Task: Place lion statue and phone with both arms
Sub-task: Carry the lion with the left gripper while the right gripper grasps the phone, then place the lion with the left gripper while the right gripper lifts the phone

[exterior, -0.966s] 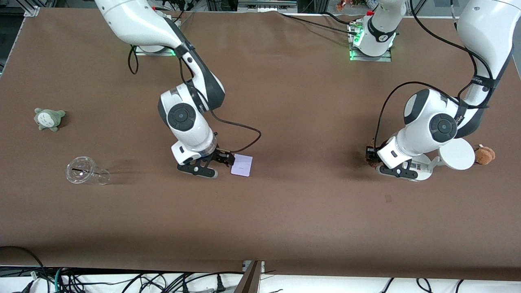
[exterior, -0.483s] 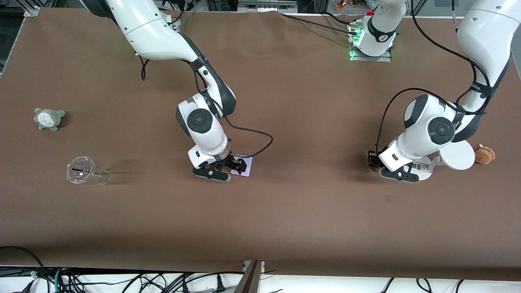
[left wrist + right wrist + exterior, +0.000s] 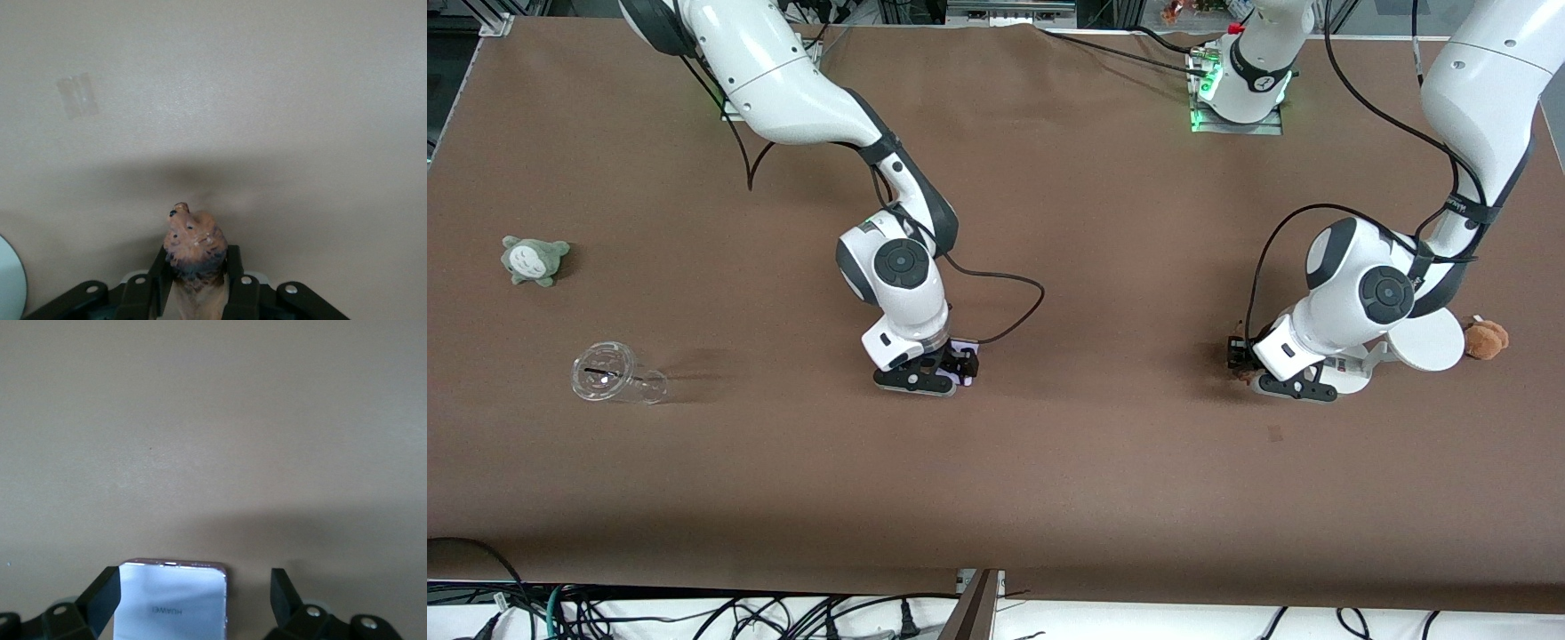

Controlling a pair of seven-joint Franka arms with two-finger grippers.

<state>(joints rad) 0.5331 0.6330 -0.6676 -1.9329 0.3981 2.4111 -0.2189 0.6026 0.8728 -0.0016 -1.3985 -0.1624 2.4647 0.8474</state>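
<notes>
Halfway to pickup: left tool [image 3: 195,293] clenched on the lion statue [image 3: 193,250] near worktop [image 3: 1049,462] three o'clock, right tool [image 3: 197,600] spread, straddling the unlifted phone [image 3: 170,600] at centre.

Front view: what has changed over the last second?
The right tool slid toward the left arm's end and now straddles the phone, open, not yet touching it. The left tool barely shifted, still shut on the lion statue. Cup, plush toys and white stand stayed put.
</notes>
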